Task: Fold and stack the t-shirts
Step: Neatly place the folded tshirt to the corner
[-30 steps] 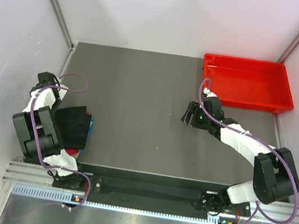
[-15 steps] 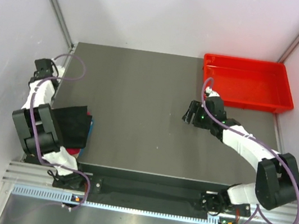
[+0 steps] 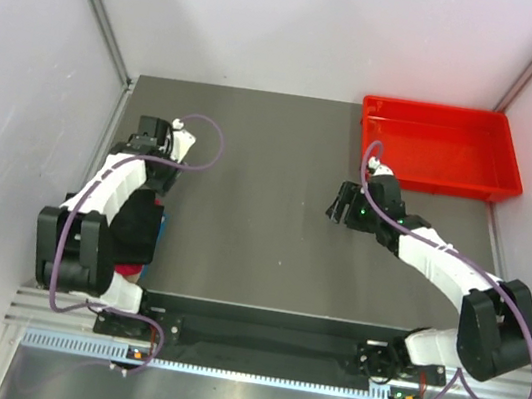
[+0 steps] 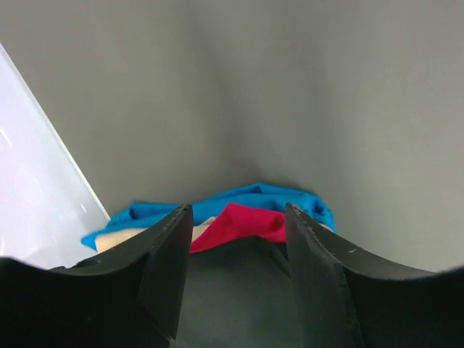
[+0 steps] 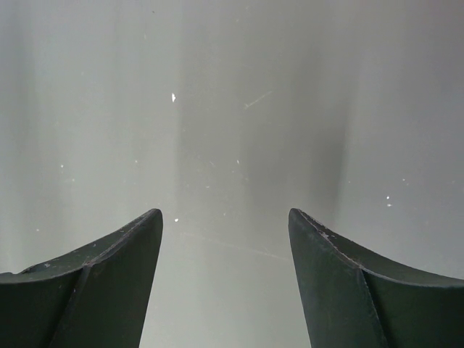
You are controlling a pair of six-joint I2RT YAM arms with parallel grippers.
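Observation:
The t-shirts lie folded in a stack at the table's left near corner. A black t-shirt [image 4: 239, 297] [image 3: 130, 224] is on top. Under it show a crimson red t-shirt [image 4: 246, 223], a blue one's edge [image 4: 272, 196] [image 3: 162, 229] and a beige layer [image 4: 119, 238]. My left gripper [image 4: 235, 210] [image 3: 155, 182] hovers open over the far end of the stack, with the black cloth lying below its fingers and nothing pinched. My right gripper [image 5: 225, 214] [image 3: 337, 211] stands open over bare table right of the middle, holding nothing.
A rigid red plastic tray [image 3: 447, 112] sits at the back right corner. White walls close in on the left [image 4: 36, 181], the right and the back. The grey table [image 3: 249, 177] stretches between the two arms.
The left gripper went from shut to open. Its wrist swung from the table's left edge rightwards to above the stack. The right arm barely moved.

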